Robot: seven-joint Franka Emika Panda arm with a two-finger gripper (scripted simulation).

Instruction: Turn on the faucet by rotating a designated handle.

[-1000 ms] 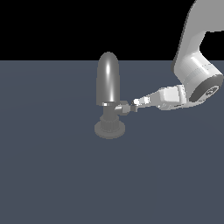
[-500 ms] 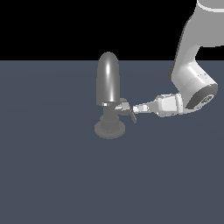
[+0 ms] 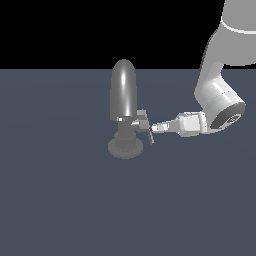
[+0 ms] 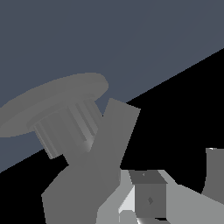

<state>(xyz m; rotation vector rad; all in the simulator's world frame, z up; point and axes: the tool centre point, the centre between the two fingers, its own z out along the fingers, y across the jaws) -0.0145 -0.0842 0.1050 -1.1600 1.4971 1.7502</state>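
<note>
Mid-counter, to the right of the faucet point(image 3: 124, 107) neck, the gripper point(image 3: 151, 131) has pushed the handle point(image 3: 142, 122) round from where it sat a second ago, so turning looks underway; whether the jaws are apart I cannot tell.

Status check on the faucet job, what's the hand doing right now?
Hand at the handle, open or shut unclear. Faucet upright on its base. Nothing in the way.
</note>
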